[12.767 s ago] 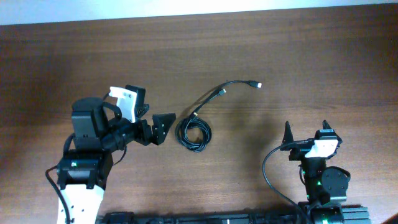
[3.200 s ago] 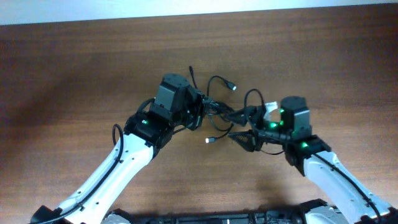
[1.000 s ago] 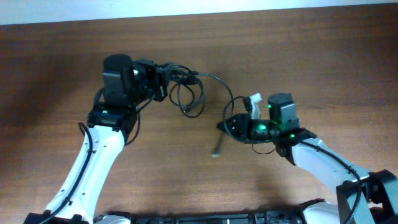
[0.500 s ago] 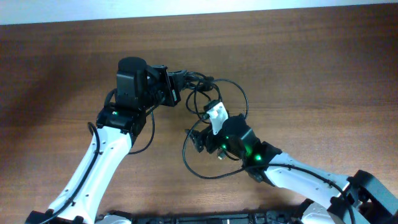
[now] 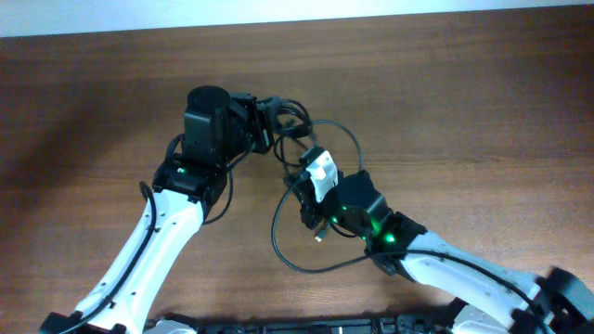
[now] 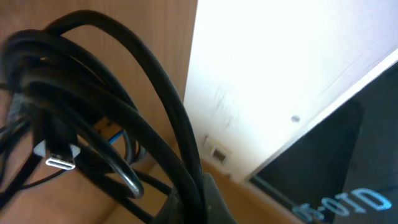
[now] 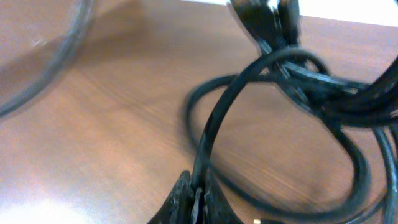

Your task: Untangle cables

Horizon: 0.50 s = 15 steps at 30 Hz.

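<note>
Soft, even light is falling on the table point(image 5: 483, 111) overhead, dimming at the left. The left wrist's white wall point(image 6: 280, 56) is blowing out; the right wrist's cables point(image 7: 298, 81) are smearing with blur, glare pooling lower left.

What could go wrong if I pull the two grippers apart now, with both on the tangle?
1. The left gripper and right gripper each appear to pinch strands of the cables; the crossed loops seen from the right wrist could cinch tighter rather than separate.
2. The silvery plug hangs inside the bundle and may hook a loop.
3. The slack loop lies beside the right arm and could snag it.
</note>
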{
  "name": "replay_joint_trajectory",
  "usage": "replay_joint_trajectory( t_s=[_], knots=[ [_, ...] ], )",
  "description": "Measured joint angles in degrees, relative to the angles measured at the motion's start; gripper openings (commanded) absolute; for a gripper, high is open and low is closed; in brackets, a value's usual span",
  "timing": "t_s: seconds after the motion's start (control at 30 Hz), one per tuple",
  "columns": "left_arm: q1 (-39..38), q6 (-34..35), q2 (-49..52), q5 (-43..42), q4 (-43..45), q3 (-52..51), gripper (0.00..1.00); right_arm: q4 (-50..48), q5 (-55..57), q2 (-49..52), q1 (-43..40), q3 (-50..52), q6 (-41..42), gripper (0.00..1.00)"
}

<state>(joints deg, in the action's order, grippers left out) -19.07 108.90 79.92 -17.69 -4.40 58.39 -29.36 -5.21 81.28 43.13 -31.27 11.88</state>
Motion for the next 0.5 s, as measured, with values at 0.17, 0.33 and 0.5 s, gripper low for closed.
replay_joint_trajectory(
  t_s=[0.17, 0.33, 0.5],
  knots=[
    [0.02, -1.11, -0.20, 12.28, 6.84, -0.07, 0.00, 33.11, -11.08, -9.18, 3.02, -0.63, 1.44, 0.04],
    [4.37, -1.27, -0.20, 12.44, 6.82, -0.07, 0.00, 33.90, -11.87, -10.21, 2.93, -0.59, 1.44, 0.04],
    [9.75, -5.22, -0.20, 9.22, 5.42, 0.02, 0.00, 34.29, -11.98, -10.23, 2.93, -0.59, 1.62, 0.04]
  ],
)
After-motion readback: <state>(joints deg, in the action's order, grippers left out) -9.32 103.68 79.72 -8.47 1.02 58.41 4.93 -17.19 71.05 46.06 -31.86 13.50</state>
